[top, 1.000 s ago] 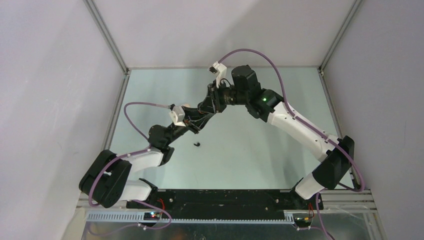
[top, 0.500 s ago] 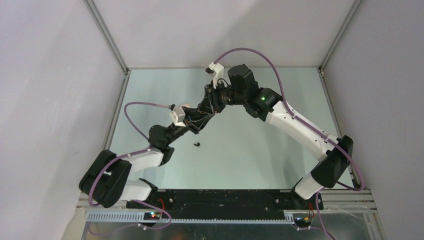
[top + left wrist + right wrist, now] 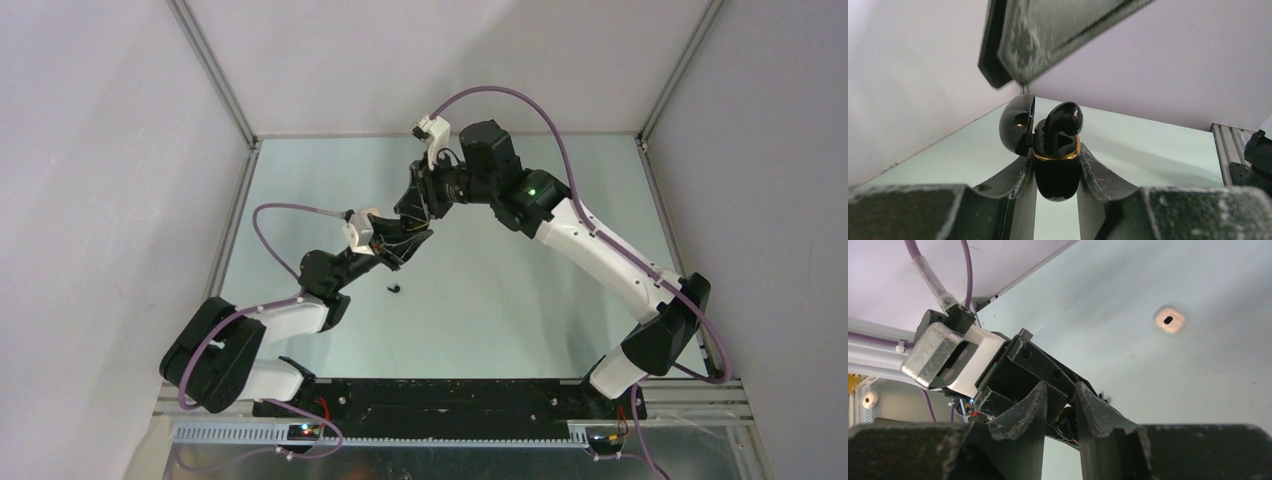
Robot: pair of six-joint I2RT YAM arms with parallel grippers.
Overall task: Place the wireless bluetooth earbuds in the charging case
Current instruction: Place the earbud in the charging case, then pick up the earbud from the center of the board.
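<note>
My left gripper (image 3: 1055, 160) is shut on a black charging case (image 3: 1057, 172) with a gold rim, held upright above the table. Its lid (image 3: 1015, 122) hangs open to the left. A black earbud (image 3: 1063, 122) stands in the case and sticks out above the rim. My right gripper (image 3: 1060, 386) hovers just above the left gripper (image 3: 405, 240), its jaws a narrow gap apart with nothing between them. A second black earbud (image 3: 394, 288) lies on the table near the left arm. A cream-white charging case lies on the table further off.
The table (image 3: 500, 290) is pale green, with white walls and metal posts at the back corners. Purple cables loop over both arms. The right gripper (image 3: 412, 212) and the left one nearly touch mid-table. A small white thing (image 3: 869, 400) shows at the right wrist view's left edge.
The right arm's wrist has drawn slightly up and toward the back. The left gripper has edged a little to the right with the case. The black earbud on the table has not moved.
</note>
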